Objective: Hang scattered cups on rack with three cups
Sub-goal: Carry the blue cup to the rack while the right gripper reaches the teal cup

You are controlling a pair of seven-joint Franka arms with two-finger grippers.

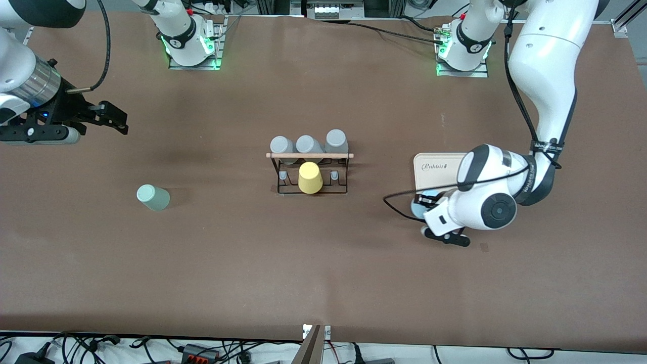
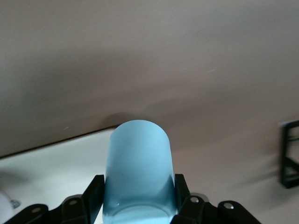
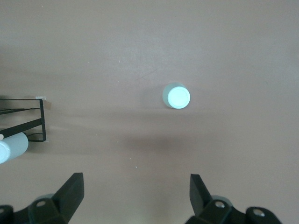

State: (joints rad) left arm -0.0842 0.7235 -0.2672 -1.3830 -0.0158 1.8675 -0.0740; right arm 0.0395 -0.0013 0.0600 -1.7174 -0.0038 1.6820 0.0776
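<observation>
My left gripper is shut on the light blue cup at the corner of the cream tray nearest the front camera. In the left wrist view its fingers press both sides of the blue cup. The mint-green cup stands mouth down on the table toward the right arm's end; it also shows in the right wrist view. My right gripper is open and empty, up over the table at that end. The black rack holds three grey cups on the far side of its wooden rod from the front camera.
A yellow cup hangs on the rack's side nearer the front camera. The cream tray lies under the left arm's wrist. The rack's corner and one grey cup show in the right wrist view.
</observation>
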